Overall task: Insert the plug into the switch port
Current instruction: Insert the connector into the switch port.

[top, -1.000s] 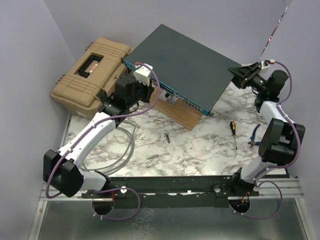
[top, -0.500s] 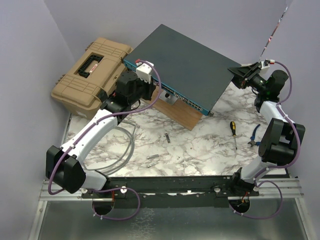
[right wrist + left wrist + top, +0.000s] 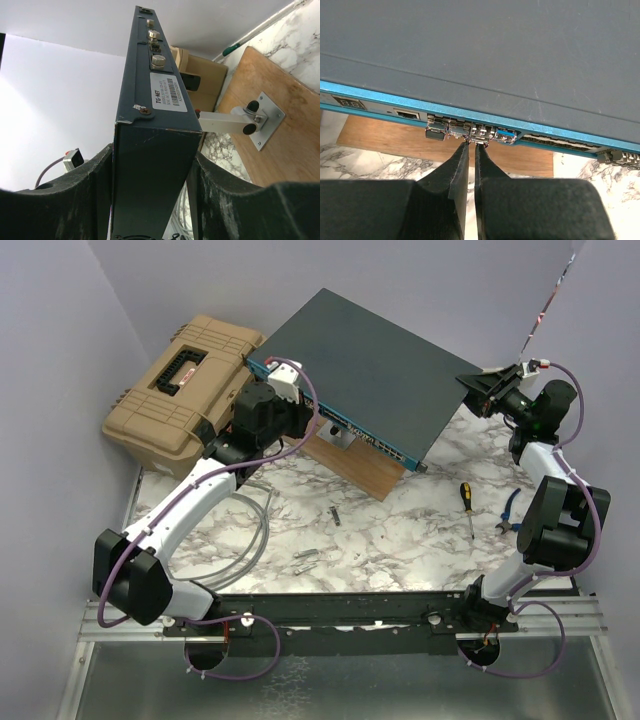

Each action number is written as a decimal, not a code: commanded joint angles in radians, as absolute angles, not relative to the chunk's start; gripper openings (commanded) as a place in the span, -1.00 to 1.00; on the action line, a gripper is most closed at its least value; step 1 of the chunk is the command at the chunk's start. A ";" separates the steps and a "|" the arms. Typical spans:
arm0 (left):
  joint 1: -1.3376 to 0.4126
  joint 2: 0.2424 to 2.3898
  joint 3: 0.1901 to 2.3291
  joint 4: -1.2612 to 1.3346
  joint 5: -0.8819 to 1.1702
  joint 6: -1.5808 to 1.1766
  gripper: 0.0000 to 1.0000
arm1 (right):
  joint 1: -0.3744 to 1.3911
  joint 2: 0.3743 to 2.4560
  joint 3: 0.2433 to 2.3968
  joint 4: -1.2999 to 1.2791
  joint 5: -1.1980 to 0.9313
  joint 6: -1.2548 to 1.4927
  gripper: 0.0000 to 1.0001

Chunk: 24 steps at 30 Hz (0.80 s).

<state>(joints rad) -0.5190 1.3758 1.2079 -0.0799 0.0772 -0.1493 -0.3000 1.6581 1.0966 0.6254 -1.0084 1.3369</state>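
Flat grey-teal switch, blue socket face

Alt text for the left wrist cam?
The left gripper, its black fingers almost together, has its tips at a small silver plug in the port row on the blue front face of the switch. A wooden board and marbled tabletop lie below.

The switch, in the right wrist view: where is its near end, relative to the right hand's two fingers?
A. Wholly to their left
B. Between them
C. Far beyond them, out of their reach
B: the dark end of the switch stands inside the right hand, with one of its fingers on each side.
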 commanded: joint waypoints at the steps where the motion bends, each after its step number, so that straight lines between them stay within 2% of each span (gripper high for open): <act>1: -0.521 1.376 1.204 0.168 0.034 -0.256 -0.85 | -0.293 1.683 1.118 0.617 -1.030 1.281 -0.36; 16: -0.520 1.427 1.233 0.236 -0.031 -0.424 -1.00 | -0.290 1.675 1.110 0.602 -1.026 1.263 -0.37; 24: -0.522 1.450 1.258 0.246 0.000 -0.498 -0.97 | -0.290 1.675 1.116 0.581 -1.023 1.248 -0.37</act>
<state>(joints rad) -0.5190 1.4315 1.1877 -0.0162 0.0143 -0.4309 -0.3000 1.6585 1.0973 0.6132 -1.0088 1.3327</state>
